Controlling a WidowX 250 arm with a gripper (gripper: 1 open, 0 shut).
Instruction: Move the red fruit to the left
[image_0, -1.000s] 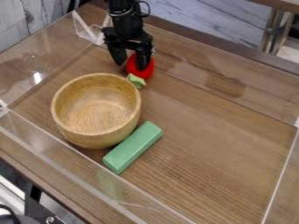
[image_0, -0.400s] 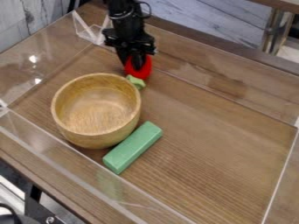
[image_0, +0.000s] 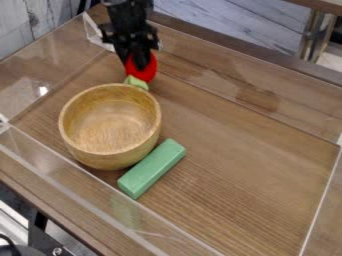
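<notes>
Camera view, single angle from above and to the front.

Item 1: gripper (image_0: 136, 60). Black, pointing almost straight down from the top of the picture, left of centre. Its fingers (image_0: 126, 58) are clamped on the red fruit, one dark finger on each side of it.

Item 2: red fruit (image_0: 140, 70). Small, glossy, red, with a green leafy end (image_0: 136, 84) pointing down toward the viewer. It hangs between the fingers, just beyond the far rim of the wooden bowl. Whether its green end touches the desk cannot be told from this angle.

Item 3: wooden bowl (image_0: 111, 152). Round, pale wood, upright, nothing inside. It stands on the desk at left of centre, its far rim meeting the fruit's green end in the picture.

Item 4: green block (image_0: 152, 167). Flat, rectangular, lying slantwise on the desk, just beside the bowl's near right side. Contact with the bowl cannot be told.

Item 5: desk (image_0: 254, 150). Brown wood grain, bare across the right half.

Item 6: clear wall (image_0: 40, 160). Transparent panels stand around the desk's edges, showing as bright lines at the near left, the far left and the right.

Item 7: background. Grey planks beyond the far edge; details blurred.
</notes>
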